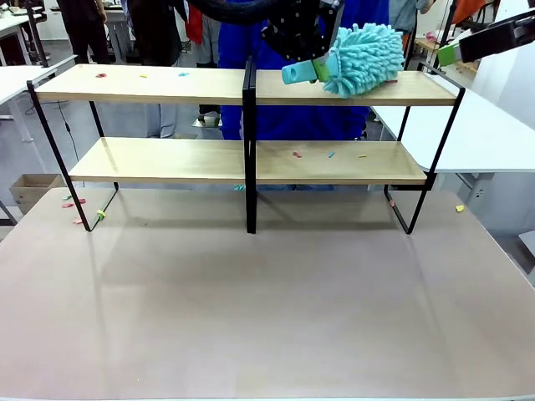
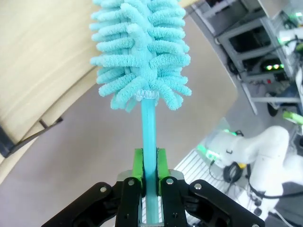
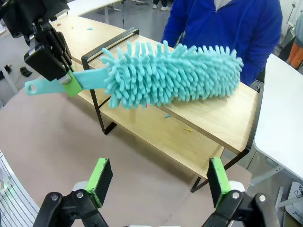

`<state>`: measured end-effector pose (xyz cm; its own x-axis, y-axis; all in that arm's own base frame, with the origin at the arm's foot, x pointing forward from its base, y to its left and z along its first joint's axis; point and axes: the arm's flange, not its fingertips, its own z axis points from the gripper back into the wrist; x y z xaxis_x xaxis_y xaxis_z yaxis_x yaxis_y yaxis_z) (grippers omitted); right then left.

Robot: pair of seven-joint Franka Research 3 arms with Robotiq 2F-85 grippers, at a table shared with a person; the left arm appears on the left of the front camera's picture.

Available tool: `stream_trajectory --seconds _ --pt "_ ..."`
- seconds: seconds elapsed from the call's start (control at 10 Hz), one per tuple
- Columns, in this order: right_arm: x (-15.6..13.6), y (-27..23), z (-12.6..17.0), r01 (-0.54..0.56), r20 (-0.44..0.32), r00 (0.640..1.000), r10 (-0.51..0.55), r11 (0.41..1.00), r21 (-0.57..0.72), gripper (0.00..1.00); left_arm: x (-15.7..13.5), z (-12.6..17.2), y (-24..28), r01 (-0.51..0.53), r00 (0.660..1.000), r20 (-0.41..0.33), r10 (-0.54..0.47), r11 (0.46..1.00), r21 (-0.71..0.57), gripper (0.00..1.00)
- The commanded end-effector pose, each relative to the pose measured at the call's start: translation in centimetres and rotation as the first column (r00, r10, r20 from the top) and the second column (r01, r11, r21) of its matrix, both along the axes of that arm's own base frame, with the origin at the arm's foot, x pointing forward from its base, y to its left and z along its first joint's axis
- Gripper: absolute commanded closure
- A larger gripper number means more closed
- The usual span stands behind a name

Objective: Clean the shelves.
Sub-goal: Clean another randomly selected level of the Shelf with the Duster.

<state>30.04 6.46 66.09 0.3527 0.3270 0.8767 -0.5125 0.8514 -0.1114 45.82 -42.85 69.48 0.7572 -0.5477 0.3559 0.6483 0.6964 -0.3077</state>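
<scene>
The shelves (image 1: 167, 83) are two light-wood boards in a black frame across the table's far side. A fluffy teal duster (image 1: 364, 58) lies with its head on the right part of the top board. My left gripper (image 1: 320, 68) is shut on its teal handle (image 2: 149, 142), green pads clamping both sides, and the duster head (image 2: 142, 47) stops short of the board's right end (image 2: 38, 61). My right gripper (image 3: 159, 182) is open and holds nothing, off the shelves' right end, facing the duster (image 3: 175, 73) and the top board (image 3: 222, 116). Its green pad (image 1: 449, 54) shows at the upper right.
Small coloured scraps lie on the top board's left part (image 1: 100, 75), the lower board (image 1: 297, 154) and the table by the frame's left foot (image 1: 75, 202). A person in blue (image 3: 227, 28) stands close behind the shelves. A white table (image 1: 493, 125) adjoins on the right.
</scene>
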Motion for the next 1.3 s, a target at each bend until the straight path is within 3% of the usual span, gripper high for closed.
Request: stream_trajectory --seconds 0.0,0.5,0.7,0.9,1.2 --pt "0.1 -0.1 0.1 0.002 0.002 1.000 -0.002 1.000 0.001 0.00 0.3 1.6 -0.5 0.105 0.994 -0.011 -0.105 0.994 0.004 0.87" --pt "0.1 -0.1 0.1 0.002 0.002 1.000 -0.002 1.000 0.001 0.00 0.9 2.3 0.2 0.092 0.996 -0.010 -0.092 0.994 -0.054 0.87" --pt "0.1 -0.1 0.1 0.002 0.002 1.000 -0.002 1.000 0.001 0.00 1.0 1.6 -0.1 0.083 0.996 -0.011 -0.084 0.996 -0.019 0.87" --pt "0.1 -0.1 0.1 0.002 0.002 1.000 -0.002 1.000 0.001 0.00 1.4 0.7 -0.7 0.014 0.999 0.039 -0.014 1.000 0.015 0.87" --pt "0.1 -0.1 0.1 0.002 0.002 1.000 -0.002 1.000 0.001 0.00 1.1 0.4 -0.7 0.052 0.999 -0.011 -0.051 0.998 0.041 0.87"
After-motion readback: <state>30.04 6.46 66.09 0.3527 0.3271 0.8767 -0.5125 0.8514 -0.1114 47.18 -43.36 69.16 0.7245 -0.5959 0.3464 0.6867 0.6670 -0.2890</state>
